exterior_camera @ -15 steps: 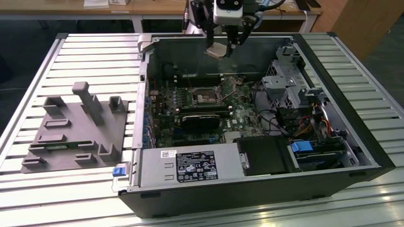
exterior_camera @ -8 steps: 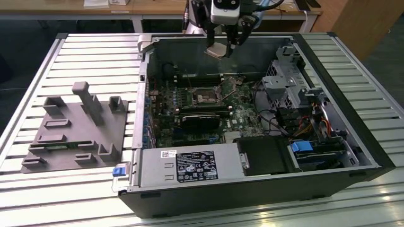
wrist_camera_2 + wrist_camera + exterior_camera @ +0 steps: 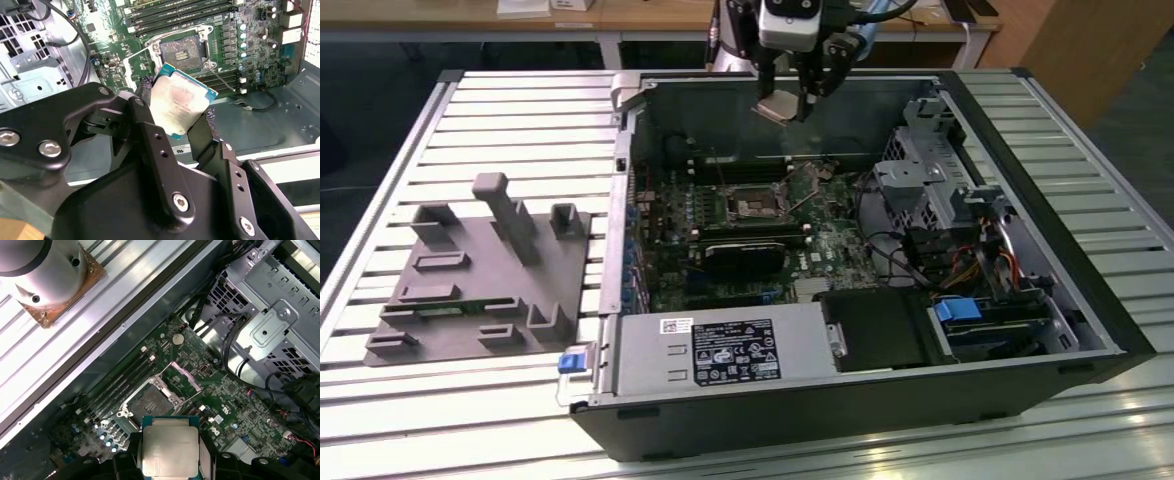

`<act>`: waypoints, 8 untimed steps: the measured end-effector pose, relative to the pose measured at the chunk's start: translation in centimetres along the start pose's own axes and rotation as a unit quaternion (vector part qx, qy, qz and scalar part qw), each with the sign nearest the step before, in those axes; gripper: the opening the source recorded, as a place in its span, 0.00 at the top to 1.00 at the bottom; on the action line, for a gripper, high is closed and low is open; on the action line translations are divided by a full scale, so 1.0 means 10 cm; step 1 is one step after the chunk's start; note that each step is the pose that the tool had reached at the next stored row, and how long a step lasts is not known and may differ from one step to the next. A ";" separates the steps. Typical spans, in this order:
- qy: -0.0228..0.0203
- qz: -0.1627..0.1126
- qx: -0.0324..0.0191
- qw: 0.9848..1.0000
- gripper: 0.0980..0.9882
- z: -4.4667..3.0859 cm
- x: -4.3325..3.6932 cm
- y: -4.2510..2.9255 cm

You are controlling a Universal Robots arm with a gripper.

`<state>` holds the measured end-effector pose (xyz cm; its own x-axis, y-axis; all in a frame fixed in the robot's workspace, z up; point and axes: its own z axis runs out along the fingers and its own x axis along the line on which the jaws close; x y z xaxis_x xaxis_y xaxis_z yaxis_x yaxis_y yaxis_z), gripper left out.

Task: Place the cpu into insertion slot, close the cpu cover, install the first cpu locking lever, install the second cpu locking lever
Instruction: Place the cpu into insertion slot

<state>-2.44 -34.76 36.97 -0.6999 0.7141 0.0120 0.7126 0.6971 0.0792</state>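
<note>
Inside the open case (image 3: 854, 425), which lies on its side, we note a drive cage (image 3: 923, 178) and loose cables (image 3: 914, 262) toward the exterior view's right. A labelled power supply (image 3: 707, 355) runs along the near wall. On the green board (image 3: 834, 255), a black block (image 3: 740, 258) sits just beside the slot (image 3: 754, 208). The cover (image 3: 183, 378) stands flipped up at the slot's edge, so the dark socket centre is bare. Memory slots (image 3: 180, 14) run alongside the socket.

The case rests on a slatted metal worktop (image 3: 507, 120). A grey fixture plate (image 3: 480, 270) with upright pegs lies on the slats at the exterior view's left, right beside the case. A wooden desk (image 3: 654, 15) stands at the back of the room.

The arm hangs over the case's far wall, wrist pointing down. The tool (image 3: 787, 100) is clamped on the cpu (image 3: 778, 106), its fingers (image 3: 150, 122) pinching two opposite edges. We see the cpu held in the air and tilted, its metal top showing in both wrist views. It is above the board and apart from the slot.
</note>
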 end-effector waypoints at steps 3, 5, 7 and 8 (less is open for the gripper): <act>-0.001 0.010 0.000 1.000 0.50 0.001 0.003 0.003; -0.002 0.017 0.000 1.000 0.50 0.001 0.005 0.005; -0.003 0.024 0.000 1.000 0.50 0.002 0.006 0.005; -0.003 0.028 0.000 1.000 0.50 0.002 0.007 0.006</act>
<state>-2.44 -34.67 36.95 -0.6590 0.7521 0.0103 0.7504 0.6564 0.0776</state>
